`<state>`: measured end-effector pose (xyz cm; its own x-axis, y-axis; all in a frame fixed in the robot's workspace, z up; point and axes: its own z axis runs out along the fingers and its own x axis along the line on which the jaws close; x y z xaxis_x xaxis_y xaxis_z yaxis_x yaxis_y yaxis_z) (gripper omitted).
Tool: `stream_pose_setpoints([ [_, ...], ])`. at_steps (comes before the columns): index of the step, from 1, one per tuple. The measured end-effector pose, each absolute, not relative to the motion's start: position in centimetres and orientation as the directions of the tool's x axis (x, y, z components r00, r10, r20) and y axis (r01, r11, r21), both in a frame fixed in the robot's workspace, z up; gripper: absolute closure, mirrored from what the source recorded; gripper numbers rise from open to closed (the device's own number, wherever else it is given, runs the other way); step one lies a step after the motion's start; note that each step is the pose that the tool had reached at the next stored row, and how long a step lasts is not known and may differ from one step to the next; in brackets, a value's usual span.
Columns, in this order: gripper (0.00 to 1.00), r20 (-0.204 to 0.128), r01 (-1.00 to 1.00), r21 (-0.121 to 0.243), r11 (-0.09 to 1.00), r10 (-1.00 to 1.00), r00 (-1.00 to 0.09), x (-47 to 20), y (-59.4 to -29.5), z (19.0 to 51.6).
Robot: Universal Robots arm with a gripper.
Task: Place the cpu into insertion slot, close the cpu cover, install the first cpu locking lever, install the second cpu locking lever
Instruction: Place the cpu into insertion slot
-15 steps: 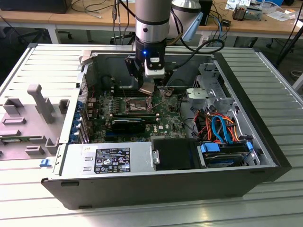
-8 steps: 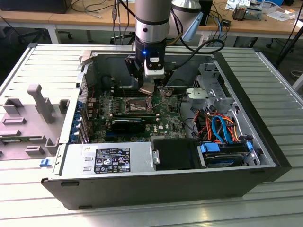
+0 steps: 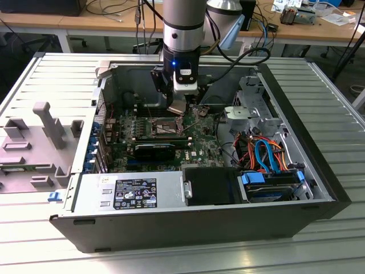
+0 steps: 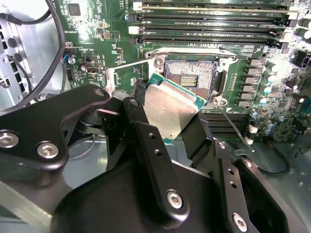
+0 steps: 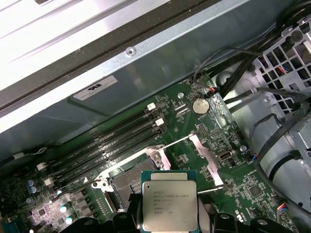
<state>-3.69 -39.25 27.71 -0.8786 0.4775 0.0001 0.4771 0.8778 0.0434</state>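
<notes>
The fingers [image 4: 144, 127] were closed on opposite edges of the cpu [image 4: 171, 108], which hung over one side of the open insertion slot [image 4: 192, 77], not yet seated; doing this well, I judged, meant squaring its corners to the slot and lowering it flat, without force.

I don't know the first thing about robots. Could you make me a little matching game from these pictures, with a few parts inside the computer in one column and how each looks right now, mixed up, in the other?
Things:
1. cpu
2. insertion slot
3. cpu cover
4. coin battery

States:
A. swung open beside the slot
B. round and silver
C. gripped in the claw, not yet seated
D. uncovered and empty

Pairs: 1-C, 2-D, 3-A, 4-B
</notes>
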Motion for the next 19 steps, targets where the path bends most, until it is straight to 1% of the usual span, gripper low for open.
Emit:
stream_pose_setpoints([
  [19, 0.46, -0.005, 0.505, 0.035, 0.863, 0.505, -0.863, -3.69, -39.25, 27.71],
])
